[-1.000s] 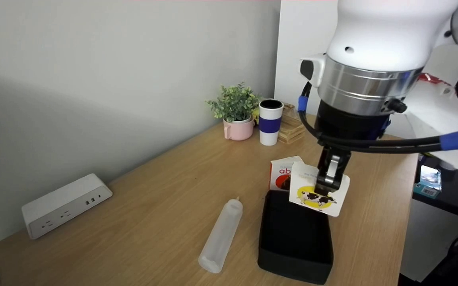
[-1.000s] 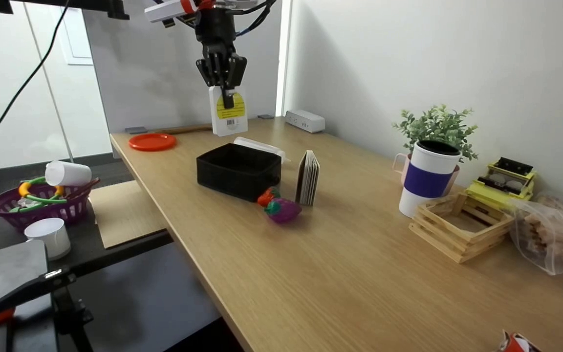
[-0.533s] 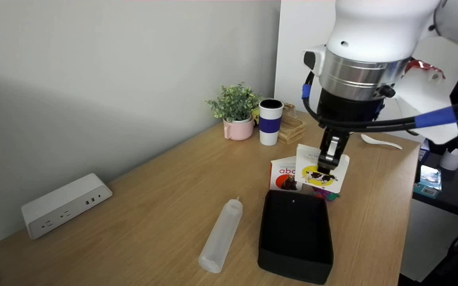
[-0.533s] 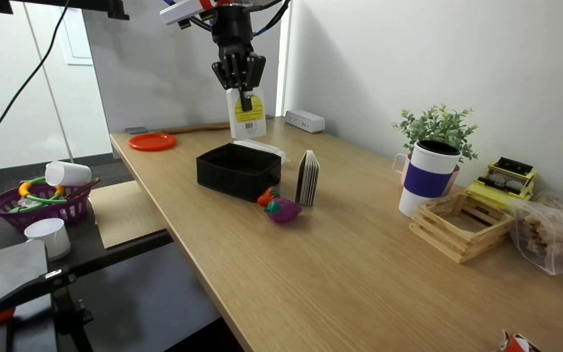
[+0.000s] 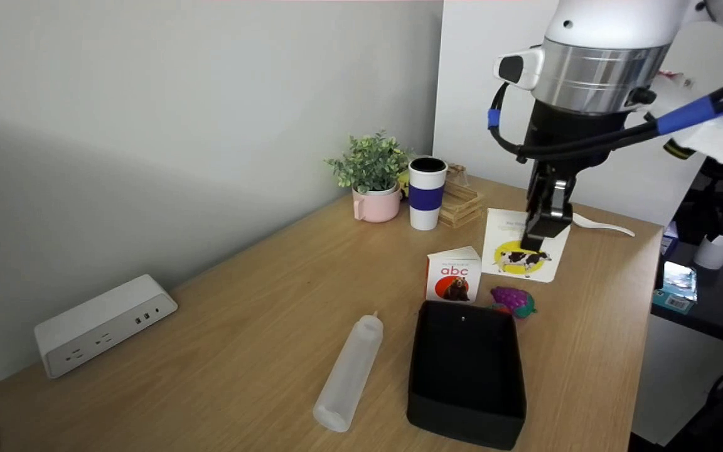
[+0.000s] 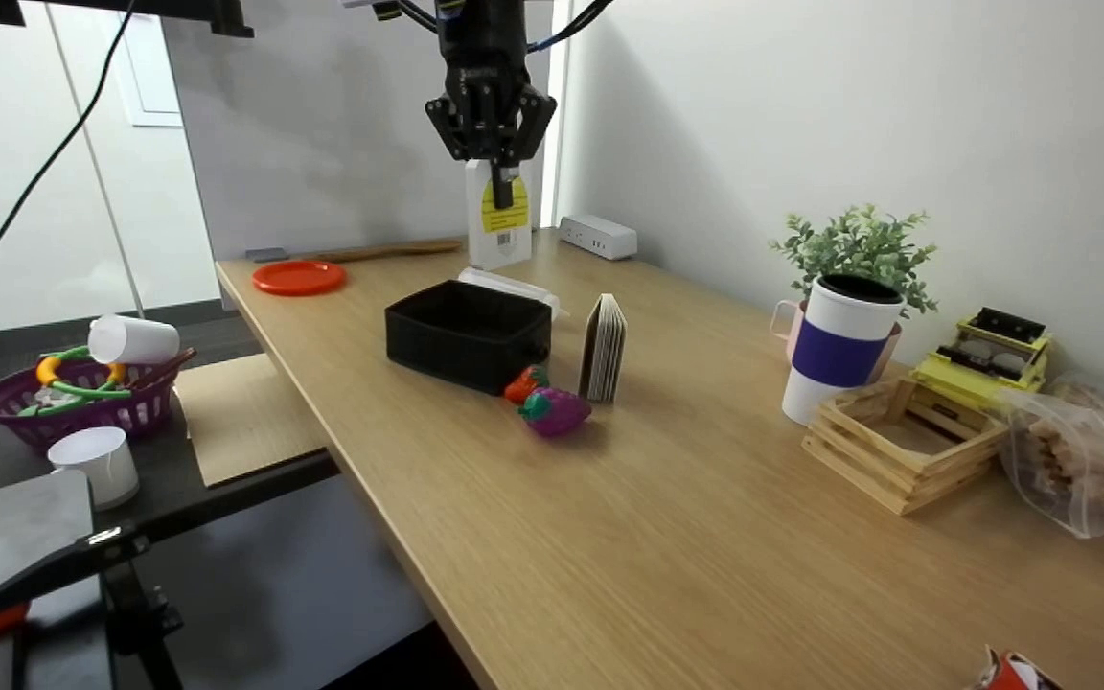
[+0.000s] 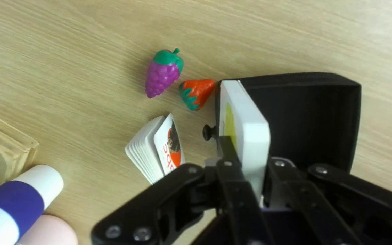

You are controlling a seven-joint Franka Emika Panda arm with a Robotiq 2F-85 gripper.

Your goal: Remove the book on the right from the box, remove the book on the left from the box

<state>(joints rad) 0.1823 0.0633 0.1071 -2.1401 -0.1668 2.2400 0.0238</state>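
Note:
My gripper [image 5: 540, 235] is shut on a white board book with a cow on a yellow circle [image 5: 503, 233] and holds it upright, above the table. In an exterior view the gripper [image 6: 504, 187] shows with the book's yellow-marked back cover [image 6: 501, 247]. In the wrist view the book [image 7: 247, 112] stands on edge between the fingers [image 7: 247, 153], overlapping the box's near wall. The black box [image 5: 462, 417] looks empty; it also shows in an exterior view [image 6: 461, 340]. The abc book [image 5: 455, 275] stands upright, slightly fanned, on the table beside the box, also in the wrist view [image 7: 146, 149].
Toy grapes [image 7: 162, 75] and a toy strawberry [image 7: 198, 92] lie by the box. A clear bottle [image 5: 349, 373] lies beside it. A tumbler [image 5: 425, 194], potted plant [image 5: 371, 166] and wooden crate [image 6: 907, 446] stand near the wall. A red plate [image 6: 299, 278] lies near the table edge.
My gripper has risen and moved away with the cow book, rightward in both exterior views. The book no longer overlaps the abc book or box in an exterior view, and the toy grapes show.

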